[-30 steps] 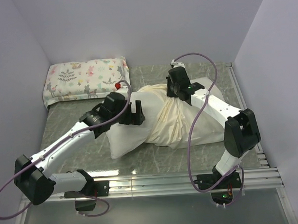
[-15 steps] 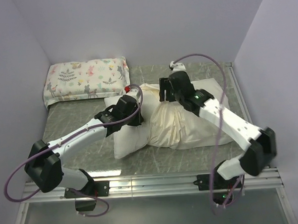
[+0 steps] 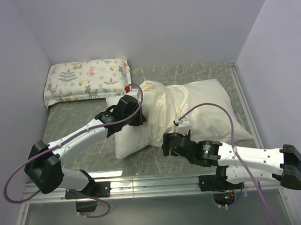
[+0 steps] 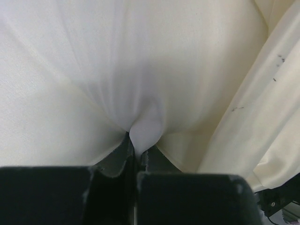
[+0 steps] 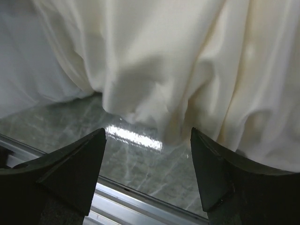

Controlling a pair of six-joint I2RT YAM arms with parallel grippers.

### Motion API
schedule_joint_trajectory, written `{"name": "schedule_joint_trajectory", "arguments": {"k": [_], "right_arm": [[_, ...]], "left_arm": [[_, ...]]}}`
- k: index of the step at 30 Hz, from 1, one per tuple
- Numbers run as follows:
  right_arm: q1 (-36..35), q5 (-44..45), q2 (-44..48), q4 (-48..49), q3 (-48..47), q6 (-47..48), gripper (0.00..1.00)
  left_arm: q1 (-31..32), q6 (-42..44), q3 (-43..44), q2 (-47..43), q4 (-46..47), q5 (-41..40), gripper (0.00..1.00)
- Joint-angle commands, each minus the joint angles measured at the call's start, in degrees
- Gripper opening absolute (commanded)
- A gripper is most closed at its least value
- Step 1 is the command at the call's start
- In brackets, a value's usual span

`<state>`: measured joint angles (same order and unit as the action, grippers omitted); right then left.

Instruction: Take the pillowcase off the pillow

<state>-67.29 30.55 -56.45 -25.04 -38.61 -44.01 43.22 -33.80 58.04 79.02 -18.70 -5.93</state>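
left gripper (image 4: 136, 157): pinched tight on white pillow (image 4: 140, 70) | right gripper (image 5: 147, 140): spread wide, empty | pillowcase (image 5: 187, 61): cream, wrinkled, bunched just beyond right fingertips, right of left fingers

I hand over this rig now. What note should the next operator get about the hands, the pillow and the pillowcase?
Left hand: shut, pinching the white pillow at its bare left end.
Right hand: open, low at the near edge of the pillowcase, holding nothing.
Done: the pillow's left end is out; the rest is inside.
Left: probably grip the pillowcase with the right hand and pull it off rightward.
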Motion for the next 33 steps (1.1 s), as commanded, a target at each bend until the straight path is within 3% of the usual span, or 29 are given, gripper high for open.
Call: {"name": "schedule_joint_trajectory", "arguments": {"k": [1, 8, 10, 11, 12, 13, 15, 20, 22, 27, 32, 33], "right_arm": [[-2.23, 7.86, 0.55, 0.86, 3.45, -12.23, 0.81], [-2.59, 10.85, -6.38, 11.04, 5.65, -13.91, 0.85], [-2.32, 11.64, -9.99, 13.43, 4.35, -12.08, 0.76], [-2.24, 12.95, -10.96, 11.52, 3.11, -11.8, 0.67], [-2.23, 17.22, -11.84, 8.72, -0.12, -12.58, 0.32], [-2.15, 19.53, -11.41, 5.3, -1.72, -13.03, 0.18], [-1.45, 22.79, -6.26, -2.98, -4.96, -11.73, 0.03], [3.47, 22.8, 10.63, -10.27, -15.68, 0.48, 0.0], [3.48, 22.72, 14.08, -12.57, -26.39, 6.55, 0.0], [5.92, 19.57, 2.51, -16.62, -48.53, 18.32, 0.0], [12.96, 3.84, -12.59, -7.15, -47.88, 20.54, 0.0], [13.75, 0.6, -15.07, -5.48, -46.57, 20.89, 0.0]], "left_arm": [[0.37, -1.18, -0.91, -0.62, -2.31, -0.04, 0.0], [0.37, -0.92, -0.91, -2.12, -3.1, 0.4, 0.0], [0.37, -0.65, -0.21, -2.82, -4.14, 0.05, 0.0], [0.37, -0.39, 0.14, -3.17, -4.59, -0.04, 0.0], [0.37, -0.13, 1.19, -4.04, -5.38, -1.0, 0.0], [0.37, 0.49, 1.89, -4.58, -6.51, -1.71, 0.0], [0.37, 1.45, 3.56, -5.63, -9.85, -3.46, 0.0], [-0.33, 3.92, 10.68, -7.39, -15.13, -8.91, 0.0], [-1.38, 4.79, 12.97, -6.87, -15.93, -9.62, 0.0], [-3.32, 5.33, 14.82, -4.85, -15.41, -5.76, 0.0], [-5.07, 5.32, 11.75, -4.23, -12.51, -1.2, 0.0], [-7.69, 5.33, 10.53, -4.23, -11.81, 3.51, 0.0]]}}
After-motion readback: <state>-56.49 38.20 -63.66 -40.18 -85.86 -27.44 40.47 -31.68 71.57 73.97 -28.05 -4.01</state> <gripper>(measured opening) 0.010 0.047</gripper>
